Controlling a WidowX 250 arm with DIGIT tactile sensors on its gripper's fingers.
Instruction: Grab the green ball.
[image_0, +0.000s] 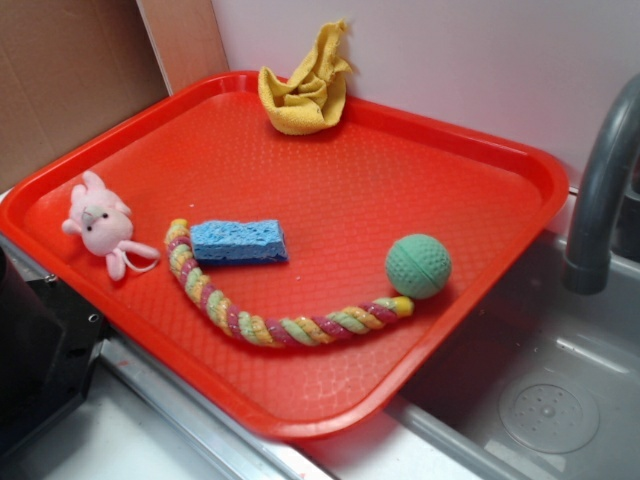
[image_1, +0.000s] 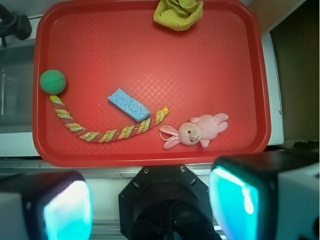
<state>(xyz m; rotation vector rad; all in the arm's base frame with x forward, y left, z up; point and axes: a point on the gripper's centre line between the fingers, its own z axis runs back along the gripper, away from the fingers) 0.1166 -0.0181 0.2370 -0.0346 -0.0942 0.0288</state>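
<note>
The green ball, dimpled with a seam line, rests on the red tray near its right edge, touching the end of a braided rope toy. In the wrist view the green ball lies at the tray's far left. My gripper hangs high above the tray's near rim, over the black robot base. It is open, its two cyan pads wide apart with nothing between them. It is far from the ball and does not show in the exterior view.
On the tray lie a rope toy, a blue sponge, a pink plush bunny and a crumpled yellow cloth. A metal sink with a dark faucet sits right of the tray. The black robot base is at the left.
</note>
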